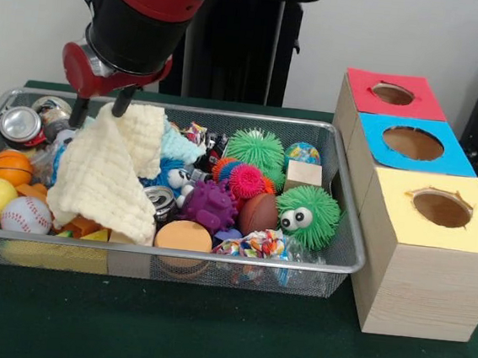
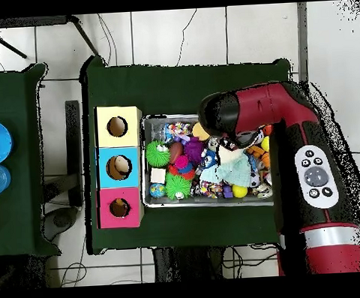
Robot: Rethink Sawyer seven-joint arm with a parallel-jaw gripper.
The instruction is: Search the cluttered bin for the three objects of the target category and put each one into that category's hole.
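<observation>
The bin (image 1: 228, 113) of silver wire mesh stands on the green table, full of toys; it also shows in the overhead view (image 2: 208, 201). My gripper (image 1: 102, 108) hangs over the bin's far left part, open, with its two fingers apart at the top edge of a cream cloth (image 1: 108, 175) that drapes down over the toys. The red-faced box with its round hole (image 1: 392, 94) stands farthest back in the row of boxes right of the bin, and shows in the overhead view (image 2: 119, 208). In the overhead view the arm hides the gripper.
The blue-faced hole (image 1: 413, 143) and the yellow-faced hole (image 1: 442, 209) stand in front of the red one. In the bin lie a green fuzzy ball with eyes (image 1: 307, 215), a purple spiky toy (image 1: 209, 206), a baseball (image 1: 25, 215), a can (image 1: 20, 124) and a wooden block (image 1: 304, 175).
</observation>
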